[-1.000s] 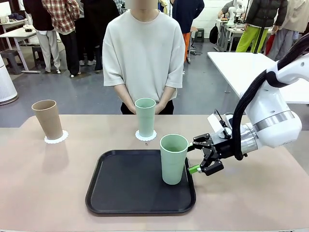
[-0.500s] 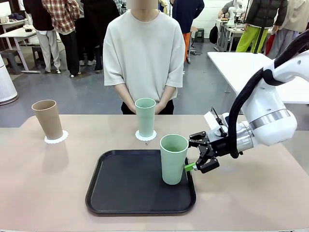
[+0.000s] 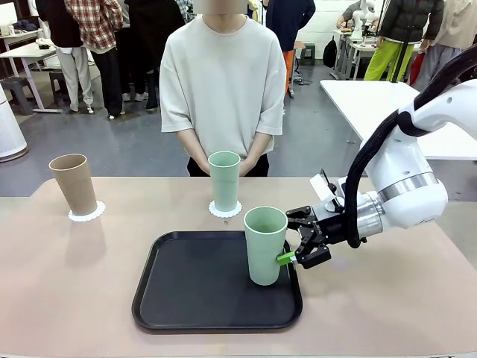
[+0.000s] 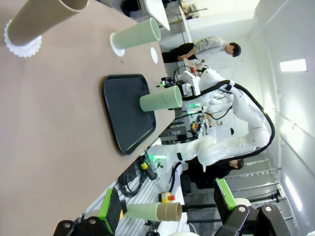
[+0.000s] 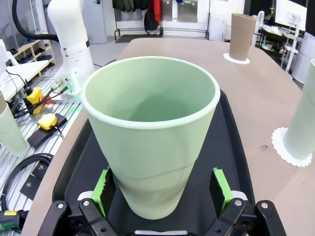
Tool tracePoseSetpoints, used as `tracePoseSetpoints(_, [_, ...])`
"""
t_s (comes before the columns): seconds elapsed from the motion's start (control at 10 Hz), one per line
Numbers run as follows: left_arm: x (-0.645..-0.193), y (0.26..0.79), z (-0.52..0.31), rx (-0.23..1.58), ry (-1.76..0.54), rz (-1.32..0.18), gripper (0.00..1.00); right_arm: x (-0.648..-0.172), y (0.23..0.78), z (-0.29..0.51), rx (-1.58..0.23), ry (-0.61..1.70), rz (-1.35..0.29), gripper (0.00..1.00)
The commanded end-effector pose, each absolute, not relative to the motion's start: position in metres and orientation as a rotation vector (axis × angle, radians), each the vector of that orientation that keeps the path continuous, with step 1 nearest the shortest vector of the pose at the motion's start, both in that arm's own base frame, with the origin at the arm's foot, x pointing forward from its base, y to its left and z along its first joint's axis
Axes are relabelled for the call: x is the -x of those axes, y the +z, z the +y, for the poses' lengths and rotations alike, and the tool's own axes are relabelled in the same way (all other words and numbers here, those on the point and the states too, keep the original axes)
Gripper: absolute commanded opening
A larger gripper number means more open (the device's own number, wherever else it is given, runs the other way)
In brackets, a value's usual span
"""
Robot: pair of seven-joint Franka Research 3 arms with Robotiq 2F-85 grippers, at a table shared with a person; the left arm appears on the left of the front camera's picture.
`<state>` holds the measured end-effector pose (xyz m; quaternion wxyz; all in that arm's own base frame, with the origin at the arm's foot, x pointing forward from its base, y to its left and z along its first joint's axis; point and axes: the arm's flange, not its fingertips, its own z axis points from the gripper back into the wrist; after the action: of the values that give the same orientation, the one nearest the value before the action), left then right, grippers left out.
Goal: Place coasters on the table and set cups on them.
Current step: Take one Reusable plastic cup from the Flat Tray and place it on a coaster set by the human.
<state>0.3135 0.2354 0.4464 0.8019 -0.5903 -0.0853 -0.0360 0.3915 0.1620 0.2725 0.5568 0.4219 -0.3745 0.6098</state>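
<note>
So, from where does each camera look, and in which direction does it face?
Front: between the arms, facing the person; right gripper at the green cup on the black tray.
Left wrist: above the table, left gripper open.
Right wrist: at the tray's edge, pads flanking that cup.
All show the cup.

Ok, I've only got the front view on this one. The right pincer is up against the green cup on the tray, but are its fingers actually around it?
Observer: Yes. In the right wrist view the green cup stands between the two pads of the right pincer, jaws open, with a gap showing at one pad.
Operator: Is there a free coaster for it? I see two, both taken.
Observer: The left wrist view shows a bare white disc on the table beyond the tray, likely the third coaster.
Operator: And the left arm?
Observer: The left pincer is open and empty.
</note>
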Motion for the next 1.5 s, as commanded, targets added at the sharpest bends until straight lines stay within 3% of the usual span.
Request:
tracePoseSetpoints(0.0, [-0.312,0.448,0.236,1.28,-0.079,-0.199,1.0,-0.397,0.267,0.172,-1.03,1.41,-0.904,1.0])
tracePoseSetpoints(1.0, [-0.312,0.448,0.236,1.28,-0.079,-0.199,1.0,-0.399,0.244,0.195,-1.185,1.423,-0.857,1.0])
tracePoseSetpoints(1.3, [-0.312,0.448,0.236,1.28,-0.079,-0.199,1.0,-0.396,0.245,0.197,-1.21,1.448,-0.912,1.0])
tracePoseSetpoints(1.4, [-0.312,0.448,0.236,1.28,-0.079,-0.199,1.0,-0.396,0.245,0.197,-1.219,1.464,-0.912,0.41])
